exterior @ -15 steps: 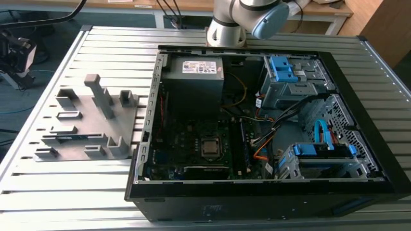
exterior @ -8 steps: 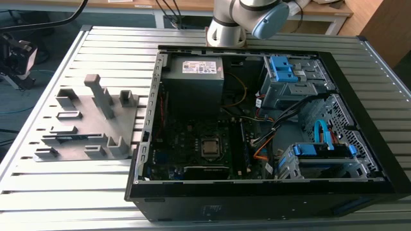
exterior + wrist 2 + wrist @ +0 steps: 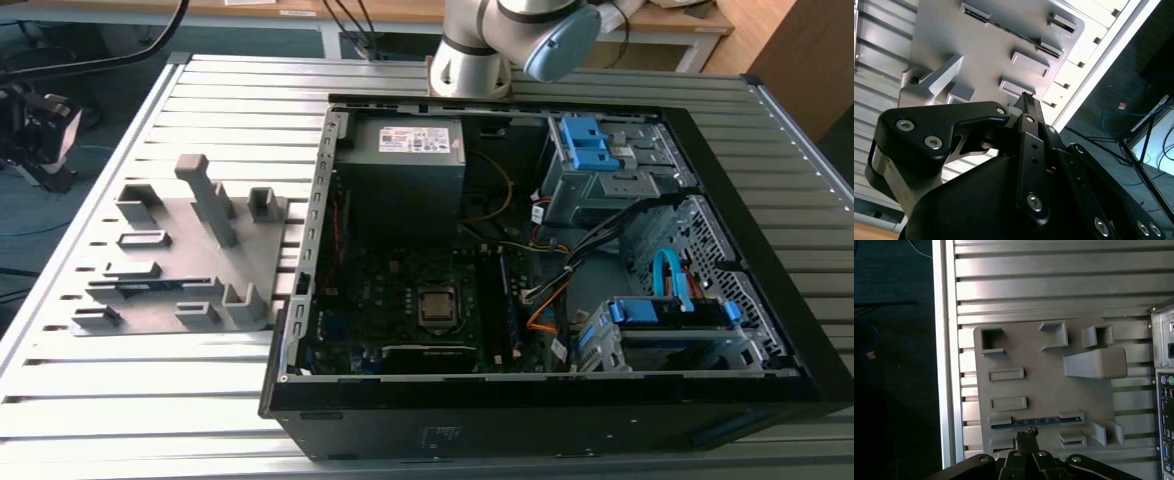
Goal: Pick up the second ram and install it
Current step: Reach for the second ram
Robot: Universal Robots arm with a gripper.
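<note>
The second ram (image 3: pixel 1036 421) stands on edge in the grey holder plate (image 3: pixel 1044 380), a thin dark green-blue strip between two small grey blocks. In the exterior view the ram (image 3: pixel 134 286) shows as a dark line on the side of the plate (image 3: pixel 174 255) toward that view's left. It is also a thin dark line (image 3: pixel 1019 36) in the second wrist view. My gripper (image 3: pixel 1027 432) hangs well above the plate, close to the ram's line. Its black fingers (image 3: pixel 1027 99) are together and shut, with nothing visible between them.
An open black computer case (image 3: pixel 534 250) lies to the exterior view's right of the plate, with motherboard, cables and blue drive brackets inside. Its rear panel (image 3: pixel 1166 390) borders the plate. Tall grey blocks (image 3: pixel 214 200) rise from the plate. The slatted table edge (image 3: pixel 946 365) runs along the plate's other side.
</note>
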